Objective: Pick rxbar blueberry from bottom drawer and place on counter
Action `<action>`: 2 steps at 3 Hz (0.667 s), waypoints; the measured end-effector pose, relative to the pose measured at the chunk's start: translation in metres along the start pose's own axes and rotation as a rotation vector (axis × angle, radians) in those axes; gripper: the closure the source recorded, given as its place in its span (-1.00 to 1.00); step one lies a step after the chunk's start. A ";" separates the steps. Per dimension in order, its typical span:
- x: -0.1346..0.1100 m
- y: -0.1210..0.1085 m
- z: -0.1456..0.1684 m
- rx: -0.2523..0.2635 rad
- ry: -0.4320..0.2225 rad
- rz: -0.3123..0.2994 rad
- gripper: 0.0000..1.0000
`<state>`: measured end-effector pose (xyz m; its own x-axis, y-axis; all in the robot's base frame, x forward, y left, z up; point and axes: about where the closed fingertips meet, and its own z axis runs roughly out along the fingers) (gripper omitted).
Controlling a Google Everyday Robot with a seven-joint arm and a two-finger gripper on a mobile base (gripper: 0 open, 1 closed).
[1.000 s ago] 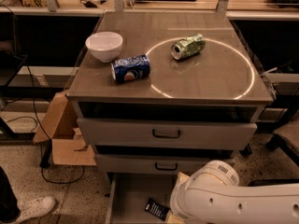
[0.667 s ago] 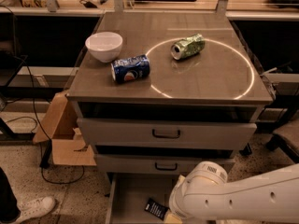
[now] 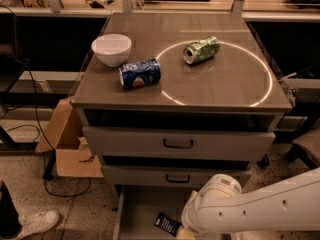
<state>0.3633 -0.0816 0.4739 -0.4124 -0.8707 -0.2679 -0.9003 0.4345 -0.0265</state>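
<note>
- Rxbar blueberry (image 3: 167,224) lies flat in the open bottom drawer (image 3: 142,214), near the middle of its width.
- Gripper (image 3: 184,234) sits low at the near edge of view, just right of the bar, mostly cut off; its opening cannot be told.
- White arm (image 3: 260,209) reaches in from the right.
- On the counter (image 3: 220,79): a white bowl (image 3: 111,49) far left, a blue can (image 3: 140,74) on its side beside it, and a crushed green can (image 3: 201,50) inside the white circle.
</note>
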 end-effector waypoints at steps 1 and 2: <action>0.009 -0.010 0.018 -0.004 -0.006 0.013 -1.00; 0.024 -0.035 0.048 0.026 0.007 -0.002 -1.00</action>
<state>0.3916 -0.1062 0.4226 -0.4115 -0.8732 -0.2609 -0.8973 0.4384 -0.0520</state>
